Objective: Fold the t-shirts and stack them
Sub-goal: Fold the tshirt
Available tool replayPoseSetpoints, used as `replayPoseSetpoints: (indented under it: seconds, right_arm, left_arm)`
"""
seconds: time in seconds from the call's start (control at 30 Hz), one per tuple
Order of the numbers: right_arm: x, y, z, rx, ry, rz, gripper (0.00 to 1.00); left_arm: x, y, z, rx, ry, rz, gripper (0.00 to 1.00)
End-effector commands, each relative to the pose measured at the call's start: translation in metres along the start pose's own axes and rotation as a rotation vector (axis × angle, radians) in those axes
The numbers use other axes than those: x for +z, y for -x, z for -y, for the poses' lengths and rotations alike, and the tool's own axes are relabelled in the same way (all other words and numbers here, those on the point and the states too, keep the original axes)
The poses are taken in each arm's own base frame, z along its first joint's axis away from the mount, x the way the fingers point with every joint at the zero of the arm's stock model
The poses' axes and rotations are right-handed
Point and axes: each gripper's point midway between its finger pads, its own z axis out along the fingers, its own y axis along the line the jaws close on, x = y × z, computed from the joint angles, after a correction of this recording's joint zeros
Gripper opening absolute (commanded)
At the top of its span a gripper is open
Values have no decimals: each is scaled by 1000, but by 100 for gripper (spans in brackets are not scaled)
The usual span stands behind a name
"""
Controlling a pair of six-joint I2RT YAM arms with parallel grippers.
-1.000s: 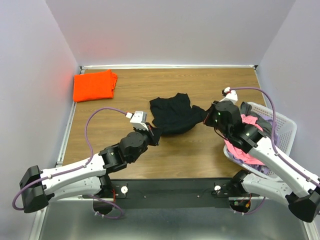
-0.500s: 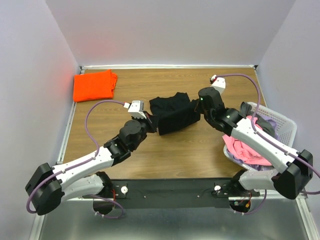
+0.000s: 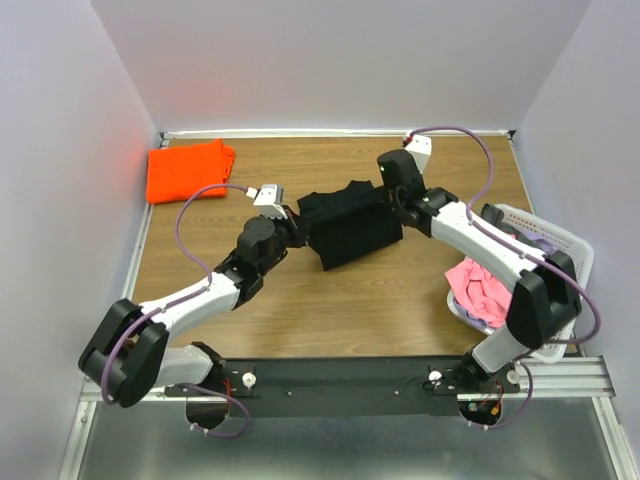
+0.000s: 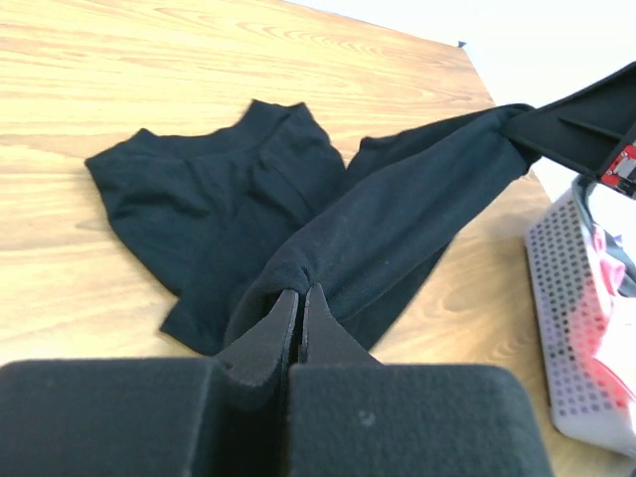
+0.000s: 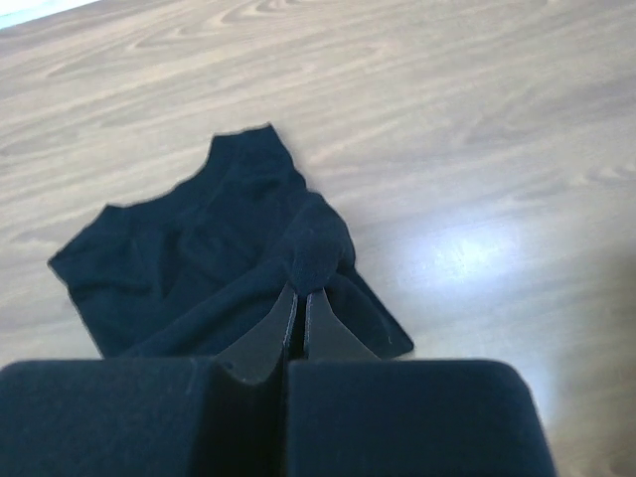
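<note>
Left fingers clamp shut on the black t-shirt at its 9 o'clock edge; right fingers pinch its 1 o'clock edge; orange t-shirt lies at 10 o'clock on the counter.

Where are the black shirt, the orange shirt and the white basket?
black shirt [image 3: 350, 230], top view, middle of cloth
orange shirt [image 3: 187, 170], top view, middle of cloth
white basket [image 3: 548, 228], top view, far rim

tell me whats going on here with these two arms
Both arms are working on the black t-shirt in the middle of the table. The left tool and the right tool are each shut on it, with a band of cloth stretched between them. A folded orange t-shirt lies in the far left corner, and a pink shirt sits in the white basket on the right.
</note>
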Motion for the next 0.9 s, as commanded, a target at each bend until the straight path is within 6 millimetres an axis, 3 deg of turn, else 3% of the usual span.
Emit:
replayPoseSetpoints:
  seconds: [0.0, 0.07, 0.13, 0.17, 0.2, 0.23, 0.27, 0.3, 0.33, 0.37, 0.4, 0.43, 0.53, 0.6, 0.63, 0.67, 0.87]
  right_arm:
    - [27, 26, -8, 6, -17, 49, 1]
    - [48, 35, -16, -1, -23, 50, 1]
    - [70, 38, -19, -6, -28, 40, 1]
    - [92, 25, -23, -30, -43, 11, 1]
    - [102, 45, -27, -12, -36, 38, 1]
    - [113, 49, -29, -4, -39, 44, 3]
    - [139, 31, -28, -29, -60, 8, 11]
    - [145, 53, -44, -5, 3, 31, 22]
    - [160, 55, -40, -2, 20, 20, 48]
    - [168, 56, -45, -11, 51, 12, 60]
    - [176, 60, -57, -11, 111, 7, 69]
    - [178, 64, -57, -14, 125, 10, 76]
    - [170, 70, -62, -45, 166, 15, 82]
    - [156, 74, -60, -51, 187, 30, 84]
    - [139, 86, -59, -40, 215, 57, 84]
    - [138, 70, -55, -46, 226, 40, 84]
    - [94, 33, -66, -61, 449, -18, 83]
  left_arm:
    - [19, 16, 0, 16, -64, 26, 0]
    - [34, 17, -19, 13, -32, 16, 0]
    - [47, 25, -22, 10, -53, 16, 0]
    - [58, 22, -41, 2, -23, -1, 0]
    - [69, 35, -42, -2, -27, 24, 0]
    - [76, 39, -48, -7, -33, 17, 3]
    - [87, 35, -68, -21, -1, 2, 18]
    - [98, 52, -68, -19, -6, 35, 40]
    - [105, 58, -73, -21, 5, 47, 77]
    - [113, 52, -82, -26, 25, 31, 87]
    - [119, 68, -82, -19, 23, 61, 94]
    - [122, 70, -83, -17, 29, 65, 95]
    - [122, 65, -85, -15, 39, 53, 95]
    - [113, 52, -92, -22, 59, 30, 95]
    - [110, 47, -93, -28, 64, 22, 95]
    - [106, 45, -93, -29, 64, 20, 95]
    - [85, 2, -91, -49, 40, -43, 95]
